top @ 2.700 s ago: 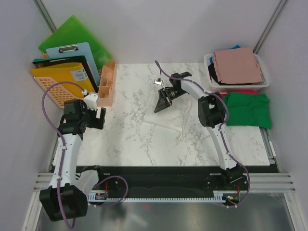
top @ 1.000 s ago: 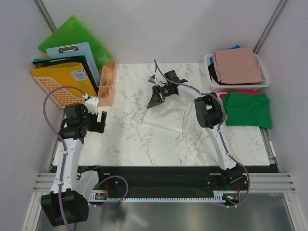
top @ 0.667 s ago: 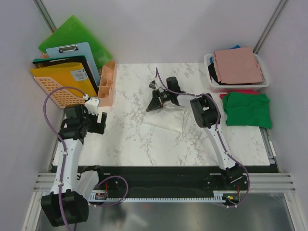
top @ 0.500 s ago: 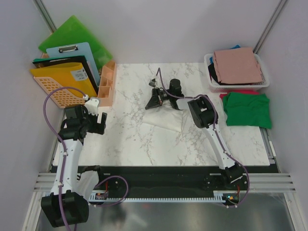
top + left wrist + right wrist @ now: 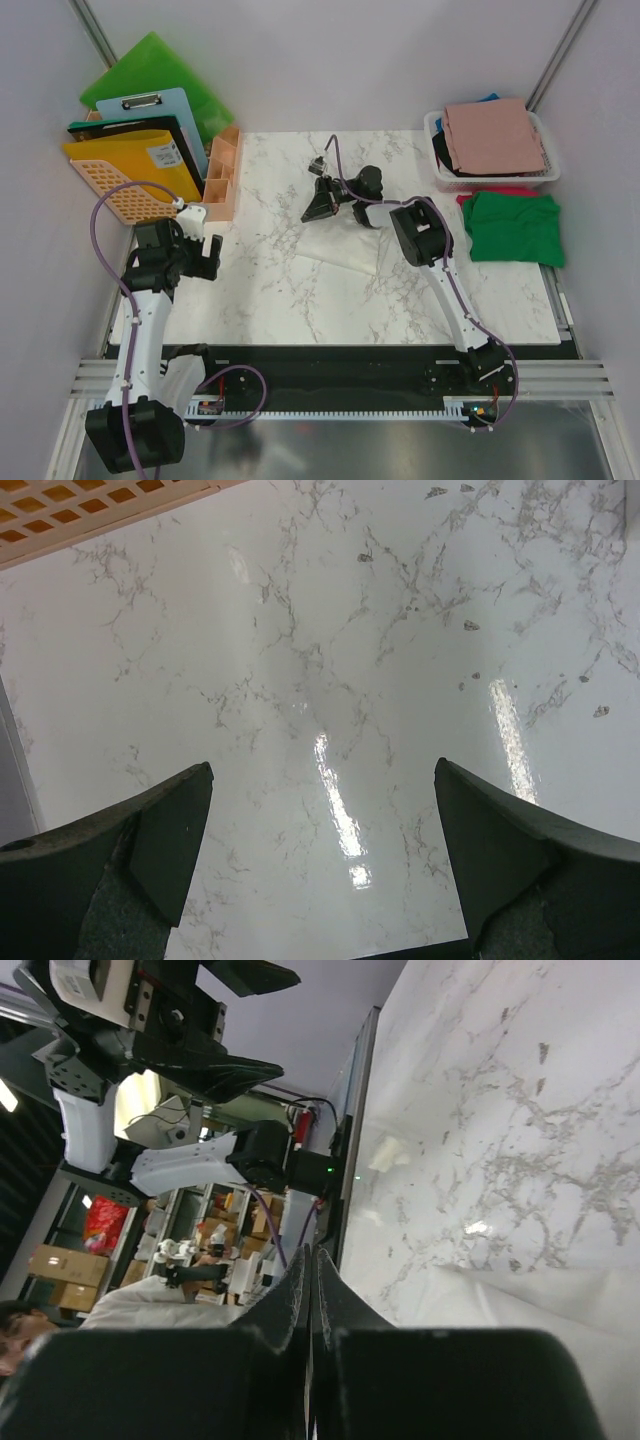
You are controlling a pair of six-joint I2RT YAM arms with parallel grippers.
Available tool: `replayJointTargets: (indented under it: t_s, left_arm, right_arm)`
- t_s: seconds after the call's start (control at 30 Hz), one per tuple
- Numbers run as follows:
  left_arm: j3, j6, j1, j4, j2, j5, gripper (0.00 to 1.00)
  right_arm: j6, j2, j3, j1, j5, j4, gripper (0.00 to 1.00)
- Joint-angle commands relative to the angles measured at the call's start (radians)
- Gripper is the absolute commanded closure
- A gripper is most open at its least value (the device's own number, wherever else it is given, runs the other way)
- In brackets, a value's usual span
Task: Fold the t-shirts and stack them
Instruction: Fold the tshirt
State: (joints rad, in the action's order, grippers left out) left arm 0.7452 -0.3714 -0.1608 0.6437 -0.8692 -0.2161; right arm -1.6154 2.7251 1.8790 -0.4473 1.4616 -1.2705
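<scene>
Marble-patterned counter (image 5: pixel 270 300): cream-white cloth t-shirt (image 5: pixel 350 250) at centre. Right end effector (image 5: pixel 310 212) above t-shirt's far left corner. Left end effector (image 5: pixel 208 258) near counter's left edge, well apart from t-shirt. White plastic mesh basket (image 5: pixel 500 178) at far right corner; dusty-pink cloth t-shirt (image 5: pixel 493 135) on top of pile inside. Green cloth t-shirt (image 5: pixel 515 228) just before basket, on red cloth t-shirt (image 5: pixel 505 190). Peach plastic lattice basket (image 5: pixel 115 185) at far left; stiff green plastic folder boards (image 5: pixel 150 65) behind it; peach wooden organiser (image 5: pixel 222 175) just right of it.
</scene>
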Motion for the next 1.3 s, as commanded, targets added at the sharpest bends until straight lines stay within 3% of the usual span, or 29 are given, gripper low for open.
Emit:
replayJointTargets:
  t_s: [0.0, 0.47, 0.77, 0.83, 0.93, 0.97, 1.0, 1.03, 1.07, 1.1, 1.13, 1.27]
  left_arm:
    - [-0.012, -0.021, -0.002, -0.007, 0.018, -0.017, 0.01]
    - [-0.023, -0.017, -0.002, -0.024, -0.007, -0.034, 0.01]
    - [-0.024, -0.012, -0.002, -0.039, -0.031, -0.054, 0.01]
    - [-0.029, -0.014, -0.002, -0.041, -0.028, -0.057, 0.01]
    - [-0.032, -0.014, -0.002, -0.042, -0.028, -0.057, 0.02]
    - [-0.03, -0.012, -0.002, -0.042, -0.028, -0.057, 0.02]
    - [-0.03, -0.014, -0.002, -0.042, -0.028, -0.058, 0.02]
    - [-0.03, -0.014, -0.002, -0.042, -0.028, -0.058, 0.01]
    - [-0.03, -0.011, -0.002, -0.042, -0.027, -0.06, 0.02]
    - [-0.027, -0.011, -0.002, -0.041, -0.027, -0.06, 0.01]
    - [-0.026, -0.011, -0.002, -0.041, -0.025, -0.06, 0.02]
    - [-0.015, -0.011, -0.002, -0.026, -0.01, -0.051, 0.02]
  right_arm:
    - [-0.193, -0.093, 0.095, -0.008, 0.003, -0.307, 1.0]
    - [-0.424, -0.416, 0.091, -0.004, -0.032, -0.426, 1.0]
    - [-0.325, -0.85, -0.329, -0.005, -0.053, -0.431, 1.0]
    - [-0.197, -0.962, -0.417, -0.005, -0.046, -0.338, 1.0]
    - [0.203, -1.125, -0.506, -0.002, -0.063, 0.061, 1.0]
    - [0.344, -1.163, -0.508, 0.005, -0.075, 0.379, 1.0]
    - [0.749, -1.23, -0.479, 0.036, -0.117, 0.584, 1.0]
    - [1.036, -1.257, -0.434, 0.056, -0.176, 0.848, 1.0]
    - [1.335, -1.269, -0.36, 0.071, -0.267, 1.45, 1.0]
    - [1.654, -1.277, -0.24, 0.068, -0.554, 1.625, 1.0]
    - [1.906, -1.286, -0.244, 0.026, -0.672, 1.654, 1.0]
    - [2.089, -1.271, -0.307, 0.001, -1.047, 1.521, 1.0]
